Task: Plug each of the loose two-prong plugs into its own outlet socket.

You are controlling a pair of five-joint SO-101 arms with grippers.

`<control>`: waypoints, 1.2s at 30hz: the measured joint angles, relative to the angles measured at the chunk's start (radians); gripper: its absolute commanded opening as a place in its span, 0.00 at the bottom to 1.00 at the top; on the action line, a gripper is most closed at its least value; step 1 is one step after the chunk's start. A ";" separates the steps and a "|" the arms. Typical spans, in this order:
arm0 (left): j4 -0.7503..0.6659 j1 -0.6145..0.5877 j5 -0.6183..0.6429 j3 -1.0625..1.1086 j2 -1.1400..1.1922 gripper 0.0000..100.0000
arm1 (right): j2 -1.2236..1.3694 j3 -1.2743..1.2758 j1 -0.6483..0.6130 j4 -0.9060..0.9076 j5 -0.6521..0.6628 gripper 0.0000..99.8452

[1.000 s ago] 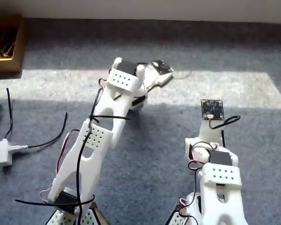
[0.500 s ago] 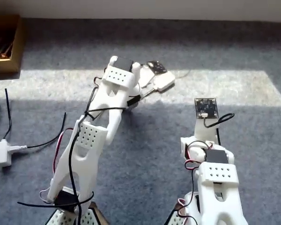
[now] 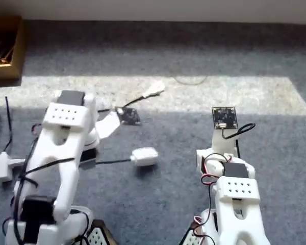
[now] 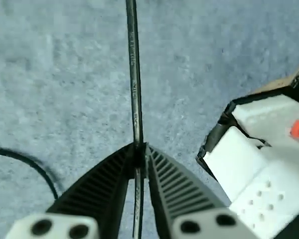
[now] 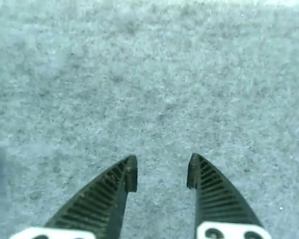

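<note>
Surface: a grey carpeted table (image 3: 194, 168) crossed by a sunlit band, with a wooden box (image 3: 10, 48) at the far left corner.

High view:
- The left arm (image 3: 61, 148) stands at the near left and the right arm (image 3: 237, 199) at the near right, well apart.
- A rounded white outlet socket lies between the arms. Its black cable (image 3: 112, 162) runs under the left arm.
- A small white plug (image 3: 154, 91) lies in the sunlit band, farther off.
- Another white plug (image 3: 4, 166) lies near the left edge, with its own dark lead.

Left wrist view:
- The left claw (image 4: 141, 147) is closed, with its ribbed fingers (image 4: 109, 174) pinching the black cable (image 4: 134, 89).
- The cable runs straight away over the carpet.
- A white arm housing (image 4: 259, 164) stands beside the claw.

Right wrist view:
- The right claw (image 5: 162, 172) hangs over bare carpet.
- Its fingers (image 5: 114, 186) are parted by a narrow gap and hold nothing.
</note>
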 measured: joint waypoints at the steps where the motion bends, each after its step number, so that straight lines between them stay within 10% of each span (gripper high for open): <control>1: -0.017 -0.040 -0.043 0.069 -0.044 0.00 | 0.000 0.000 0.000 0.000 0.000 0.17; 13: -0.284 -0.298 -0.215 0.341 -0.057 0.01 | 0.000 0.000 0.000 0.000 0.000 0.17; 27: -0.255 -0.451 -0.273 0.249 -0.037 0.31 | 0.000 0.035 -0.054 0.000 0.000 0.17; 36: -0.270 -0.591 -0.083 0.103 -0.037 0.31 | 0.147 -0.264 -0.190 0.267 -0.057 0.16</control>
